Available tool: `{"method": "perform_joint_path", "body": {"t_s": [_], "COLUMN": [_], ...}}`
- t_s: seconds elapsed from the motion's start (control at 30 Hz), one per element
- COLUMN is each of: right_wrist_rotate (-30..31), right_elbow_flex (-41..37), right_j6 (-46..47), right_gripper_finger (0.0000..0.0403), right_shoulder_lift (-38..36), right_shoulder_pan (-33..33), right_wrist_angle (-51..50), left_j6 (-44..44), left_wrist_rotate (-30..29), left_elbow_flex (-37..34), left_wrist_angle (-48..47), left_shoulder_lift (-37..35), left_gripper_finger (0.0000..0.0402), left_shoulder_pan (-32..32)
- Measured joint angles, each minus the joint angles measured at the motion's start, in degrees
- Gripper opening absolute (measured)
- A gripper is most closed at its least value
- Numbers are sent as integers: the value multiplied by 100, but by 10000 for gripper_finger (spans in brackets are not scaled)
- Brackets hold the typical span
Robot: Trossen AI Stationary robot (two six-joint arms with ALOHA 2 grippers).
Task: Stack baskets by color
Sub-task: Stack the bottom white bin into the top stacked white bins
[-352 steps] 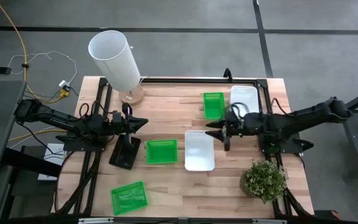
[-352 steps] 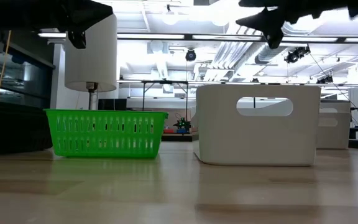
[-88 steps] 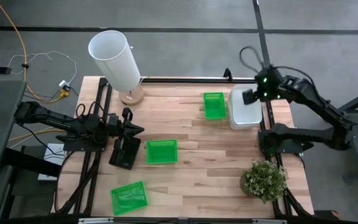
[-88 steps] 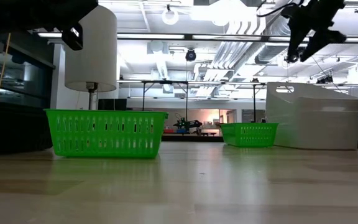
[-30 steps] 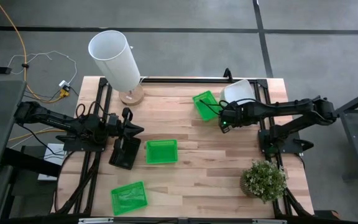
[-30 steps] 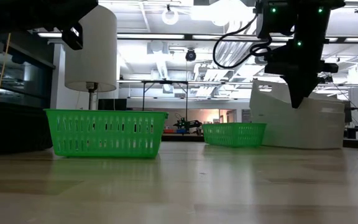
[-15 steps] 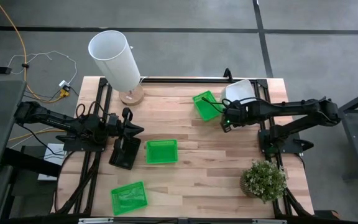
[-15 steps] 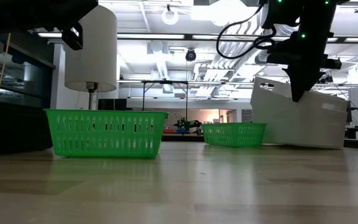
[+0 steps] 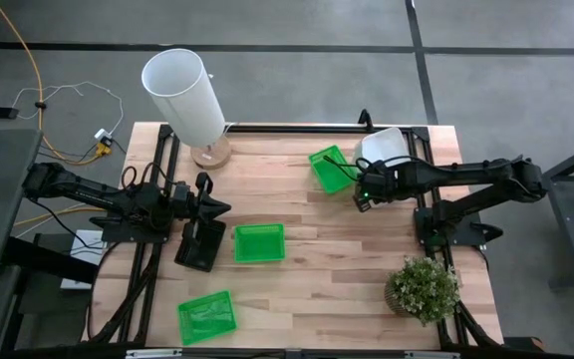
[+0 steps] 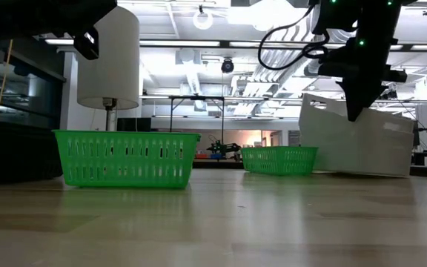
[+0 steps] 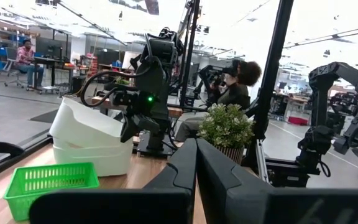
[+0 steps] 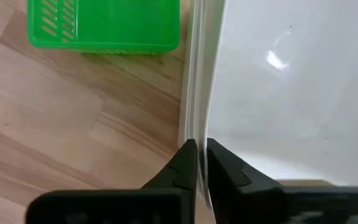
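Two white baskets (image 9: 384, 148) sit nested at the far right, the upper one (image 11: 82, 122) tilted on the lower (image 11: 95, 160). My right gripper (image 12: 197, 155) is shut on the upper one's wall and shows in the low view (image 10: 352, 113). A green basket (image 9: 329, 168) rests just left of them, another (image 9: 259, 242) at mid-table, and a third (image 9: 207, 316) near the front left. A black basket (image 9: 200, 244) lies by my left gripper (image 9: 229, 202), which is shut, holds nothing and hovers level above the table. My right gripper pinches the upper white basket's side wall (image 12: 199, 127), the one facing the green basket. One finger (image 12: 224, 168) is inside the basket and one (image 12: 182, 165) outside. The fingers come steeply from above. The far end is raised, and the held end rests in the lower white basket.
A tall white cylinder (image 9: 182, 95) stands at the far left corner. A potted plant (image 9: 424, 287) stands at the near right. Bare wood (image 9: 337, 269) lies between the middle green basket and the plant. A person (image 11: 238, 84) sits beyond the table.
The upper white basket has moved from mid-table onto the lower one, while the lower one has stayed put.
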Motion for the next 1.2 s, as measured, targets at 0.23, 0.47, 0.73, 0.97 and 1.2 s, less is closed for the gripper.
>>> {"method": "perform_joint_path", "body": {"t_s": [0.23, 0.47, 0.73, 0.97, 1.2], "right_wrist_rotate": [67, 40, -74, 91, -41], "right_elbow_flex": [0, -10, -201, -149, -149], "right_j6": [2, 27, 134, -6, -15], "right_gripper_finger": [74, 84, 84, 57, 19], "right_shoulder_lift": [0, -2, -2, -2, -2], "right_shoulder_pan": [2, 2, 2, 4, 4], "right_wrist_angle": [49, 52, 52, 233, 238], "left_j6": [-2, -2, -2, -2, -2], "left_wrist_rotate": [2, 2, 2, 2, 37], "left_elbow_flex": [0, 0, 0, 0, 0], "left_wrist_angle": [0, 0, -1, 0, -9], "left_shoulder_lift": [0, 0, 0, 0, 0], "left_gripper_finger": [0, 0, 0, 0, 0], "left_shoulder_pan": [0, 0, 1, 2, 0]}}
